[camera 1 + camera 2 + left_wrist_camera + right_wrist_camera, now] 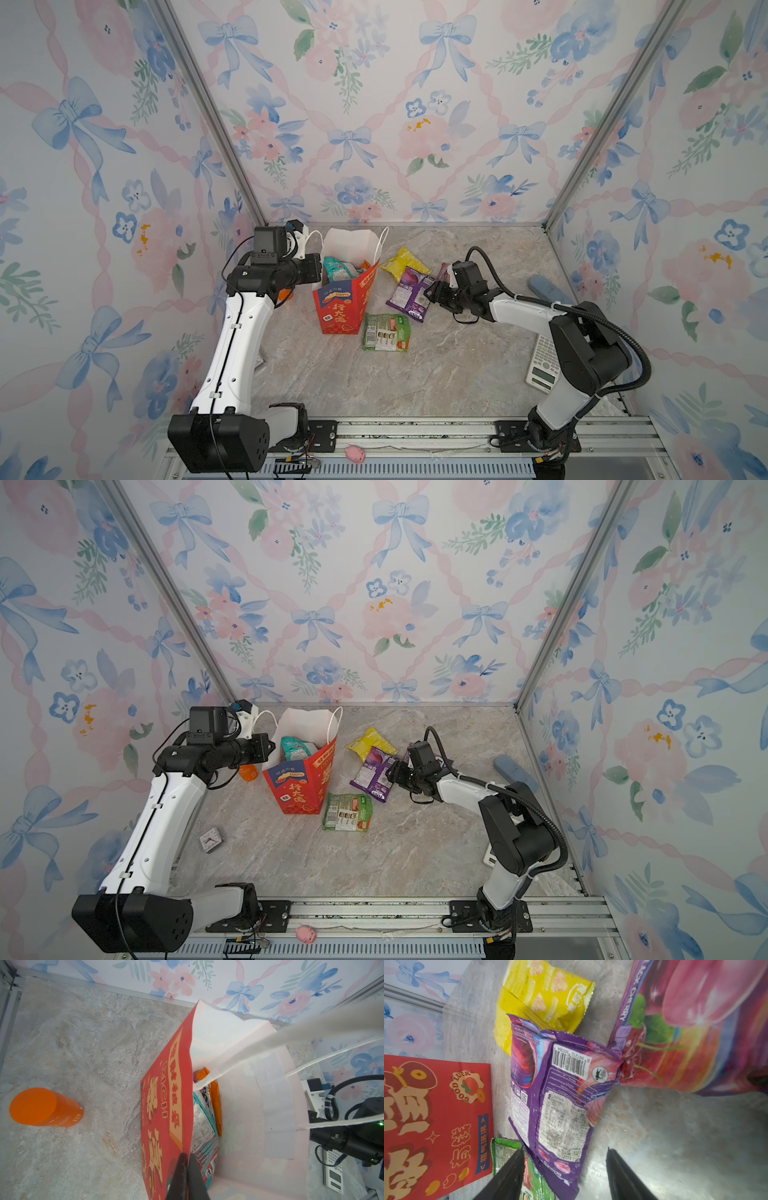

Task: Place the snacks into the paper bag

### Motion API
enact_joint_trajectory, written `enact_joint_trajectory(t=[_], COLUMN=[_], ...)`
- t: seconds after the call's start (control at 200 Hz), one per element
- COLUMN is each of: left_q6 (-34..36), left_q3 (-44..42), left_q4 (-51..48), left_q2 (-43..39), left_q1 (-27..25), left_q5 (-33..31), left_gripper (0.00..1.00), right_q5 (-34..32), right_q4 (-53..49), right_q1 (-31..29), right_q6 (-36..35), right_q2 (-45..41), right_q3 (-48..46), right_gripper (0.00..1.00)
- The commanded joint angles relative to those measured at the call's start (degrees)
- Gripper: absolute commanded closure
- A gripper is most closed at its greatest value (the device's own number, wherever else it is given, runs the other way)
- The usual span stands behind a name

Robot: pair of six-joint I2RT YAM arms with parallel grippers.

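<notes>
Pinching paper bag [338, 307] rim with clamped left gripper [185, 1155], hung right gripper [564, 1150] jaws apart at edge of purple packet [560, 1095]; likely needed lower, centred bite.

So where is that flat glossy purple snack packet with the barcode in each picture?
Both top views: the purple barcode packet lies on the table, right of the tall red paper bag.
Left wrist: not in it.
Right wrist: mid-frame.
Shared landmark: the red bag, in all four.

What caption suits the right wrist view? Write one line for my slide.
Open right gripper lined up on the purple packet, with yellow packet, green packet and red paper bag alongside.
</notes>
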State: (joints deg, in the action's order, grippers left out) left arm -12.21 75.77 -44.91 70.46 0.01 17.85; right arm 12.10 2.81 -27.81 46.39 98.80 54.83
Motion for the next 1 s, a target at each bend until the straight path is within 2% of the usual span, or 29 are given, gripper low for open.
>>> enact_joint_trajectory(t=[0.0,0.305,0.65,0.74,0.905,0.995], left_q6=[0.16,0.14,0.34,0.34,0.43,0.43], left_q3=[-0.44,0.0,0.13,-0.06,-0.09,-0.18], left_q4=[0.25,0.24,0.19,0.21,0.21,0.21], left_q2=[-1.41,-0.66,-0.39,-0.44,-0.43,-0.57], left_q1=[0.21,0.19,0.21,0.21,0.17,0.25], left_q5=[0.96,1.14,0.7,0.62,0.44,0.37], left_gripper=[1.0,1.0,1.0,1.0,1.0,1.0], right_q5=[0.07,4.26,7.67,7.55,7.02,6.24], right_q4=[2.56,12.41,19.43,19.62,20.17,18.57], right_q1=[0.68,1.84,1.76,1.55,1.62,1.4], right_q6=[1.68,5.58,9.61,9.6,9.64,8.49], right_q2=[1.12,6.76,11.97,12.38,11.13,8.86], right_q3=[-0.72,-2.77,-0.89,-0.35,-0.64,-0.86], right_gripper=[0.35,0.36,0.42,0.53,0.81,0.91])
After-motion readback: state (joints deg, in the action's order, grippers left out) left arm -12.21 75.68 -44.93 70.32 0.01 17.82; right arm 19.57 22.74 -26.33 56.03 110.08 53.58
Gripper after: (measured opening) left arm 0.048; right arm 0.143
